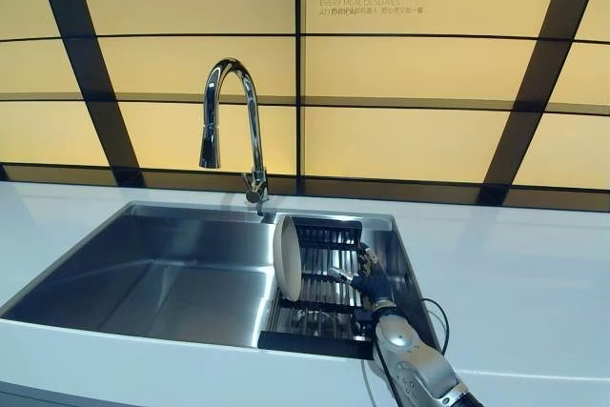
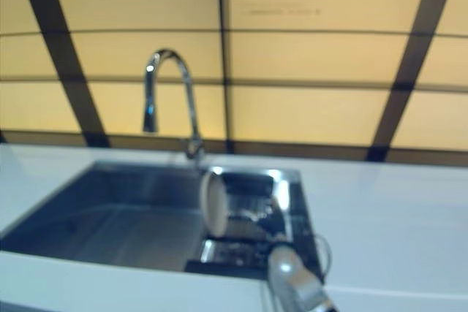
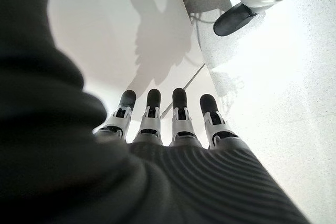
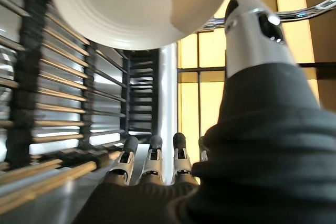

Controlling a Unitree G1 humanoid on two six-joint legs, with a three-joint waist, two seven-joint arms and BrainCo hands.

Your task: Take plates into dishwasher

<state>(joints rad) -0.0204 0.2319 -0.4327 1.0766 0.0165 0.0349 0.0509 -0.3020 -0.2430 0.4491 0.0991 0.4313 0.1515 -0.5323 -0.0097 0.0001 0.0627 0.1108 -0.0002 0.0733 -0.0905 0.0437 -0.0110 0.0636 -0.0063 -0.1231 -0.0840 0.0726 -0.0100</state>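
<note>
In the left eye view, lower centre of the frame, a white plate point(image 1: 287, 256) stands on edge in the dark rack point(image 1: 324, 297) set in the right part of the steel sink point(image 1: 162, 274), which is sunk into the white table point(image 1: 515, 274). My right robot hand point(image 1: 367, 278) comes up from the lower right and sits just right of the plate, apart from it, fingers relaxed and holding nothing. A curved chrome faucet point(image 1: 232, 121) rises behind the sink at upper centre-left. The right eye view shows the same layout, blurred. In the left wrist view, my left robot hand point(image 3: 168, 124) fills the lower frame, its fingers straight and released, with a shadowed pale surface and, at the top right, a white machine part beyond them. In the right wrist view, the plate fills the upper left of the frame above the rack bars, my fingers point(image 4: 152, 156) straight below it, not touching.
</note>
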